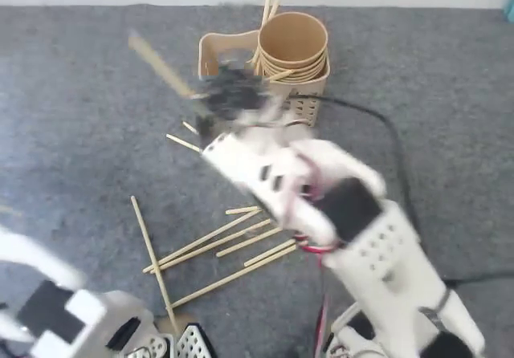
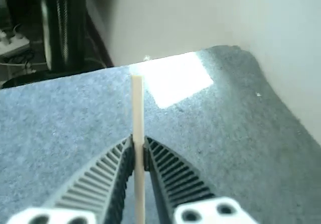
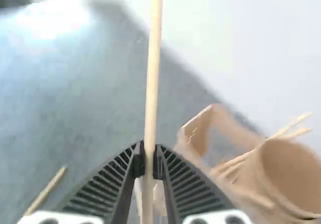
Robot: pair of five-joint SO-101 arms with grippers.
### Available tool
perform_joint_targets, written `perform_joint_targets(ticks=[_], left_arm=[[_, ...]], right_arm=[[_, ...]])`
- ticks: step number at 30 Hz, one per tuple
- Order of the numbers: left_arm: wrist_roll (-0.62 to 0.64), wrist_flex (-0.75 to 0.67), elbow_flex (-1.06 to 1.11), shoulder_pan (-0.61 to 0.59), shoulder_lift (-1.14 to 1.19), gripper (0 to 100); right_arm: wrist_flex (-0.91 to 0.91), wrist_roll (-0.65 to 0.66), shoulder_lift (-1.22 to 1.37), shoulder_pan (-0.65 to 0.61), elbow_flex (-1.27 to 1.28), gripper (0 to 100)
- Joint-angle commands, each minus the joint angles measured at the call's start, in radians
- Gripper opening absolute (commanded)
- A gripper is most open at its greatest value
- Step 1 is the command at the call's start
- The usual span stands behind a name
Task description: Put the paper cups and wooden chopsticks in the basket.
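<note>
- The table cover (image 1: 72, 133) is showing a flecked mid-grey.
- The basket (image 1: 207, 57) is showing plain beige, with rows of dark slots low on its wall.
- The paper cups (image 1: 293, 41) are showing kraft brown.
- The loose chopsticks (image 1: 213, 242) are showing pale yellow-tan.
- The left gripper (image 2: 139, 146) is showing dark grey ribbed fingers and white mounts; the left-held chopstick (image 2: 137, 108) is looking cream.
- The right gripper (image 3: 148, 153) is showing the same dark ribbing; the right-held chopstick (image 3: 152, 73) is looking warmer tan.
- The arm shells (image 1: 281, 173) are showing white with black patches.

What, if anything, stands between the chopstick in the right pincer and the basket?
Nothing visible does: the right pincer holds its chopstick beside the basket, and the stacked paper cups fill only one side.
</note>
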Motion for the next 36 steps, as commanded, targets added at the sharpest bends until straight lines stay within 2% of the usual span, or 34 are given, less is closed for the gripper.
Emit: perform_joint_targets(ticks=[1, 5, 9, 14, 18, 27, 36], left_arm=[[-0.009, -0.044, 0.047, 0.098, -0.224, 1], [-0.009, -0.064, 0.183, 0.224, -0.466, 1], [-0.011, -0.184, 0.361, 0.35, -0.689, 1], [-0.011, -0.379, 0.524, 0.532, -0.855, 1], [-0.011, -0.523, 0.556, 0.654, -0.865, 1], [-0.009, -0.535, 0.558, 0.635, -0.865, 1], [-0.011, -0.563, 0.591, 0.615, -0.865, 1]], right_arm=[[-0.163, -0.035, -0.093, 0.113, -0.031, 0.8], [-0.364, -0.187, -0.091, 0.188, -0.02, 0.8], [-0.673, -0.278, -0.091, 0.229, 0.101, 0.8], [-1.093, -0.285, -0.09, 0.24, 0.348, 0.8], [-1.311, -0.285, -0.054, 0.248, 0.483, 0.8], [-1.535, -0.292, 0.203, 0.312, 0.517, 1.0], [-1.626, -0.356, 0.323, 0.308, 0.517, 1.0]])
